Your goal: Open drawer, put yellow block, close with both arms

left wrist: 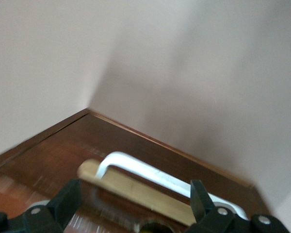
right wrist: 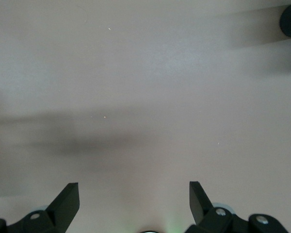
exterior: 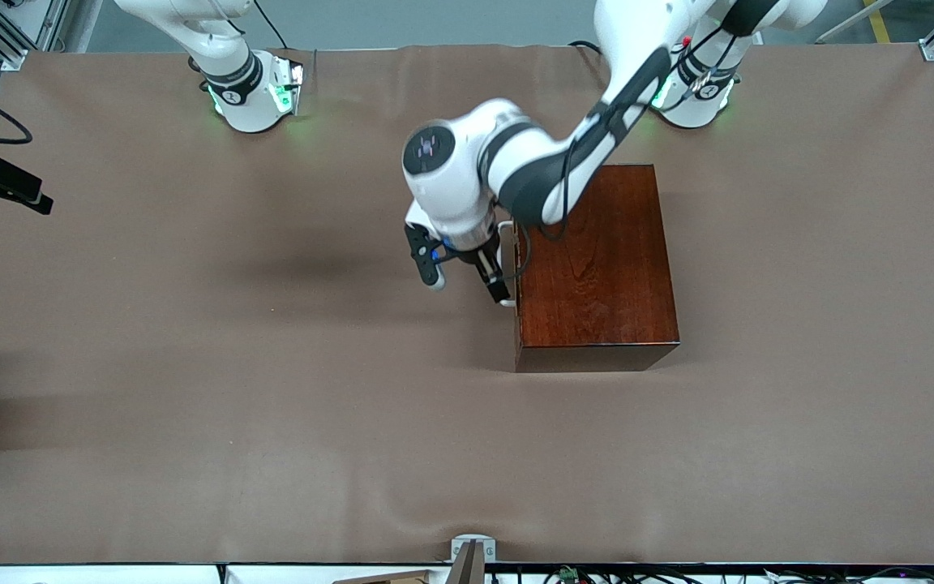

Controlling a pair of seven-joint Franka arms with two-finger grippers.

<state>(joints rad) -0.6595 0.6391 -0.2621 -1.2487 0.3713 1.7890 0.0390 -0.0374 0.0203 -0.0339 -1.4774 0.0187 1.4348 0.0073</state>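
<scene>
The glossy dark mahogany wooden box (exterior: pixel 597 268) is sitting on the brown cloth-covered table (exterior: pixel 191 365), toward the left arm's end. Its drawer (left wrist: pixel 63 150), dark reddish at the front, is lying nearly flush with the box, with a thin strip of pale wood (left wrist: pixel 136 190) showing by the white U-shaped bar handle (left wrist: pixel 155 174). The left gripper (exterior: pixel 467 272) is hanging right at that drawer front, its black fingers (left wrist: pixel 68 204) spread wide with the handle between them, gripping nothing. The right gripper (right wrist: pixel 134 204) is waiting well apart from the box over bare table, fingers spread wide and empty. The yellow block is not showing in any view.
</scene>
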